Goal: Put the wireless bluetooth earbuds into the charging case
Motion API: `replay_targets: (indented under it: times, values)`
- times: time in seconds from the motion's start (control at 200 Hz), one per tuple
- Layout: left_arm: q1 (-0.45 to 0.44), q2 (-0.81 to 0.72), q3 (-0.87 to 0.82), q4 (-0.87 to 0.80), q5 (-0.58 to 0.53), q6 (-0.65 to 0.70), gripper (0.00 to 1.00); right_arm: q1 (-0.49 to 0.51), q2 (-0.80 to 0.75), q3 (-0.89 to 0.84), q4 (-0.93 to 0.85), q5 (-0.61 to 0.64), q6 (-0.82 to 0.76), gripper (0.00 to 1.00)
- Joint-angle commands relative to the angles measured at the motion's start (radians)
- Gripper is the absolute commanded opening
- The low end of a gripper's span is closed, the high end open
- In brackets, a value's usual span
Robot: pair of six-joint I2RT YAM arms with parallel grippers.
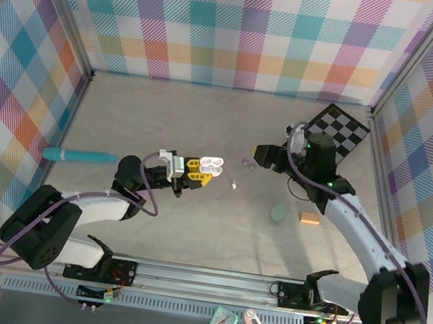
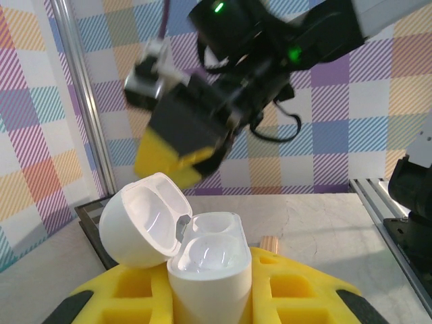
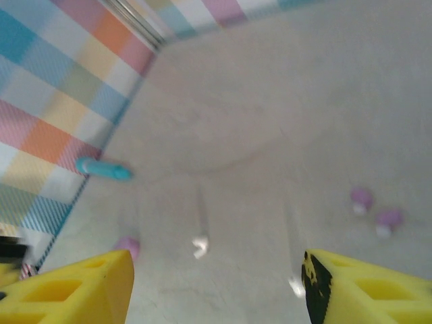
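Nothing written, no brand and no number can be read anywhere. The dial of the small teal clock-like item [image 1: 223, 320] at the near edge is too small to make out, and the white charging case [image 2: 206, 266] shows plain surfaces.

Case [image 2: 209, 270]: white, pebble-shaped, upright, clamped in left hand [image 1: 203, 171], lower centre of left wrist view. Lid [image 2: 145, 219] hinged open, tilted left; both wells empty.

Lilac buds [image 3: 361, 198]: a pair, close together on tabletop [image 3: 270, 121], right-middle of right wrist view.

White bud [image 3: 200, 244]: on tabletop, lower centre, well apart from the pair; blurred.
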Motion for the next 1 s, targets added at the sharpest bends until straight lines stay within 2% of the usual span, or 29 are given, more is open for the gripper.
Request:
replay_targets:
  times: [0.0,0.14,0.325,0.57,0.75,0.995]
  values:
    - [0.006,-0.036,-0.021,0.051,0.001,0.017,0.17,0.006,0.109,0.067,-0.176,-0.022,0.018,0.67]
    - [0.007,-0.057,-0.036,0.050,-0.006,0.006,0.17,0.031,0.302,0.146,-0.213,-0.114,-0.020,0.68]
    - [0.006,-0.075,-0.051,0.051,-0.010,-0.009,0.17,0.103,0.528,0.291,-0.265,-0.060,-0.054,0.67]
    - [0.006,-0.092,-0.058,0.040,-0.006,-0.011,0.17,0.152,0.704,0.430,-0.288,-0.071,-0.097,0.67]
    - [0.006,-0.086,-0.046,0.042,0.001,-0.015,0.17,0.152,0.773,0.463,-0.313,-0.055,-0.149,0.67]
    - [0.006,-0.077,-0.040,0.040,0.010,-0.018,0.17,0.151,0.763,0.426,-0.340,-0.049,-0.206,0.68]
